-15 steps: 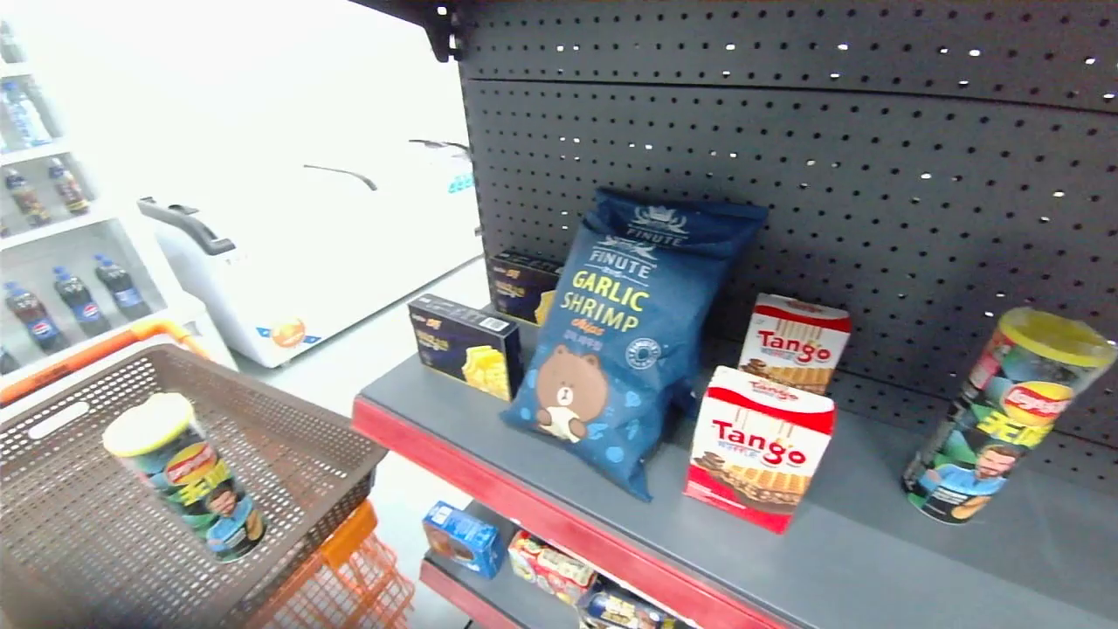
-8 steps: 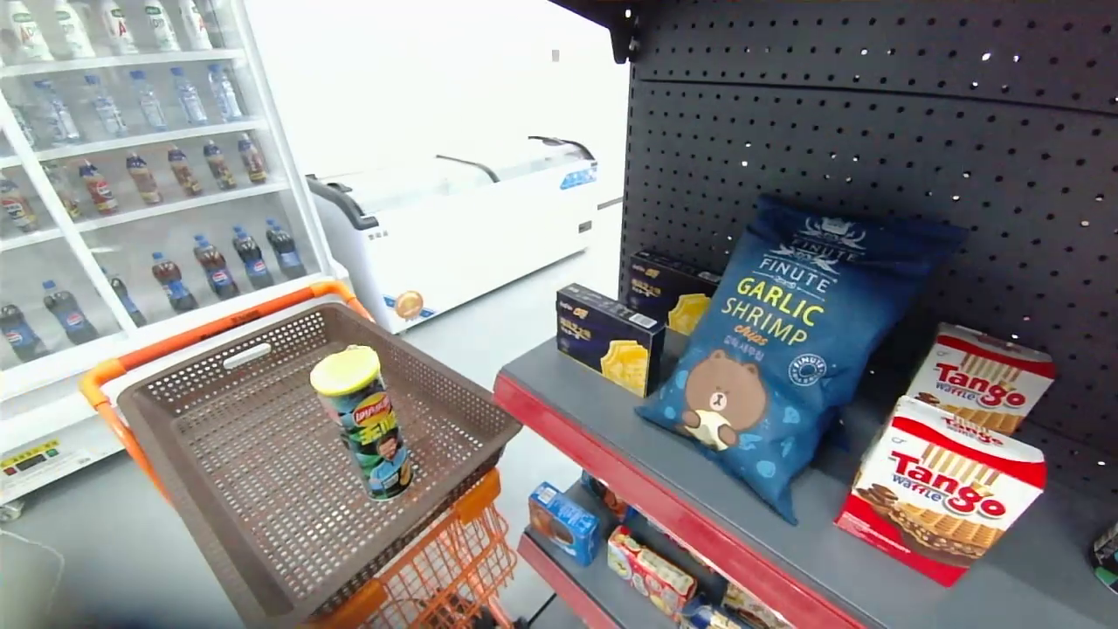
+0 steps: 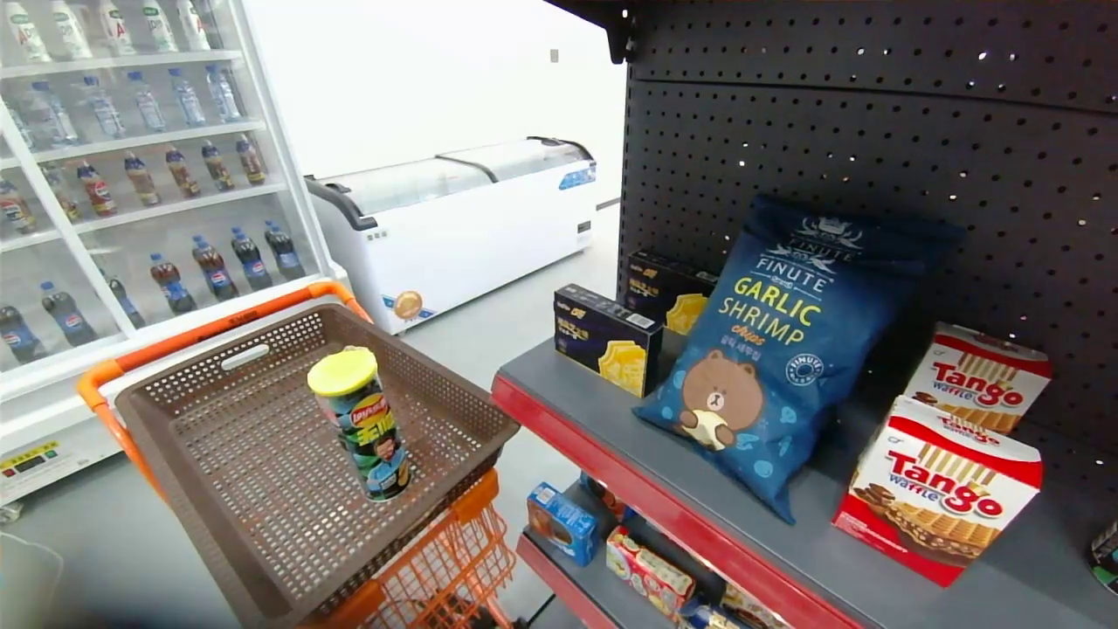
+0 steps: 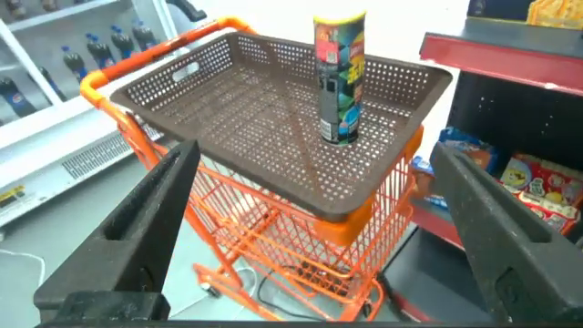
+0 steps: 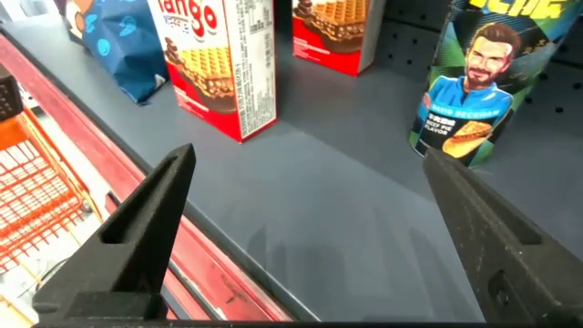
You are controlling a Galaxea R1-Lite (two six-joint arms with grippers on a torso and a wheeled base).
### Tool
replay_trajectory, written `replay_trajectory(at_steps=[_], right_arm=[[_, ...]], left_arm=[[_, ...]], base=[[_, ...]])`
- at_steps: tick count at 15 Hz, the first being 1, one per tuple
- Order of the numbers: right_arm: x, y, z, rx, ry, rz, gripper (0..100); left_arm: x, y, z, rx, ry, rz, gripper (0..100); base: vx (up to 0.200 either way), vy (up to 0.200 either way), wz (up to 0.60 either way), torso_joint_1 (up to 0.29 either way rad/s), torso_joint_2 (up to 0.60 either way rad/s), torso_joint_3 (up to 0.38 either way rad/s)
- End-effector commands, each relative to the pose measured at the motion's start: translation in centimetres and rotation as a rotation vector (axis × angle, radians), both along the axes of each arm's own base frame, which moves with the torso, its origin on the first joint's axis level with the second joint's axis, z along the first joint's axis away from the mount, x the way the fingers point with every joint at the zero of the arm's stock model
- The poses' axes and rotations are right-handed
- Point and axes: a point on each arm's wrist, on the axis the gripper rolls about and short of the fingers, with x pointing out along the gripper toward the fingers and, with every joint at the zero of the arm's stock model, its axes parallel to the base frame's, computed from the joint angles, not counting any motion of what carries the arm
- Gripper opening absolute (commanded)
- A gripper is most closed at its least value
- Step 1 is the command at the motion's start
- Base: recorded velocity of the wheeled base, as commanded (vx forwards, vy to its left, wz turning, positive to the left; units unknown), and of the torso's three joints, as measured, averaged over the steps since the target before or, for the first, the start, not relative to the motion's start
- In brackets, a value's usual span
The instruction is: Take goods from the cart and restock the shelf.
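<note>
Chip can: stands upright w/ yellow lid up, inside the brown basket. Centre-left of head view, toward the basket's right half. Nothing touches it.
Basket: brown perforated tray sitting on top of an orange wire cart, lower left of head view. Cart is just beside the shelf's left end.
Left tool: released, fingers spread wide, empty. Hangs near the cart, apart from the basket; the can shows farther off betw. its two fingers.
Right tool: released, fingers wide apart, empty. Sits over bare grey shelf board, near a wafer box and a 2nd can, touching neither.
Shelf: grey board w/ red front edge, right half of head view. Black pegboard behind it.
Shelf goods, L to R in head view: front dark box w/ rear dark box behind it. Then a big blue snack bag w/ bear drawing, leaning back toward the pegboard. Then a front wafer box and a rear wafer box, both red and white.
2nd chip can: upright on the shelf, beyond the wafer boxes; only a sliver at lower-right edge of head view.
Lower shelf: blue packet and other packs, bottom centre.
Background: white chest freezer upper centre; glass-door drinks fridge w/ bottles, upper left.
</note>
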Motion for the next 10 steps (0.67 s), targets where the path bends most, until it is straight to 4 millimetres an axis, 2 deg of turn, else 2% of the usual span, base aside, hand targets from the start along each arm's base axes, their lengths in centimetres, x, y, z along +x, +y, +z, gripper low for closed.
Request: replay_trajectory(at_steps=[1, 3, 4, 6, 10], right_arm=[[0.0, 0.0, 0.0, 0.000, 0.000, 0.000, 100], [0.0, 0.0, 0.0, 0.000, 0.000, 0.000, 100], [0.0, 0.0, 0.0, 0.000, 0.000, 0.000, 100], [0.0, 0.0, 0.0, 0.000, 0.000, 0.000, 100], [0.0, 0.0, 0.0, 0.000, 0.000, 0.000, 100]], left_arm=[[6.7, 0.0, 8.1, 0.019, 0.239, 0.004, 100], [10.6, 0.4, 9.1, -0.004, 0.336, 0.055, 100], [14.8, 1.4, 9.4, -0.031, 0.359, 0.060, 100], [19.8, 2.1, 7.9, -0.060, 0.383, -0.050, 100], [25.2, 2.1, 4.3, -0.055, 0.462, -0.097, 100]], base=[[0.000, 0.000, 0.00, 0.000, 0.00, 0.000], [0.000, 0.000, 0.00, 0.000, 0.00, 0.000], [0.000, 0.000, 0.00, 0.000, 0.00, 0.000], [0.000, 0.000, 0.00, 0.000, 0.00, 0.000], [0.000, 0.000, 0.00, 0.000, 0.00, 0.000]])
